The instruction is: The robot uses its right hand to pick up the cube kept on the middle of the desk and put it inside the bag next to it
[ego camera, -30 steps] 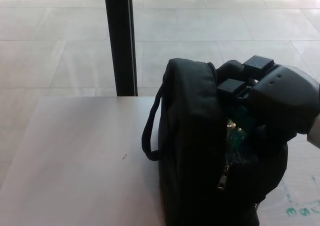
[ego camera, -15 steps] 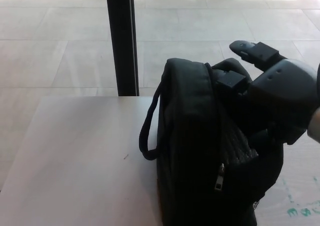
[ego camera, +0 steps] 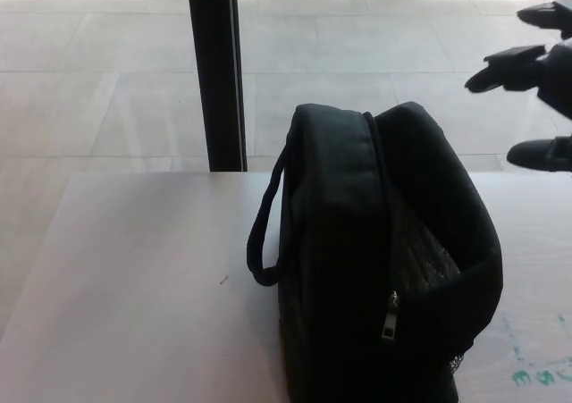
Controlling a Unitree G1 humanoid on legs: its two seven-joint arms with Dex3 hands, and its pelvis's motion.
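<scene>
A black zippered bag [ego camera: 357, 260] stands on the pale desk [ego camera: 134, 278], its mouth open toward the right with mesh lining showing inside. No cube shows anywhere; the bag's dark inside hides whatever lies in it. My right hand [ego camera: 541, 81] hangs at the upper right edge, above and to the right of the bag, fingers spread apart and holding nothing. My left hand is out of the picture.
A black vertical post [ego camera: 214, 72] rises behind the desk's far edge. Tiled floor lies beyond. Green marks [ego camera: 541, 374] stain the desk at the lower right. The bag's carry loop [ego camera: 261, 233] sticks out to the left.
My right hand, which held a green thing at the bag's mouth a second ago, has opened and pulled up and to the right, away from the bag. The green thing no longer shows.
</scene>
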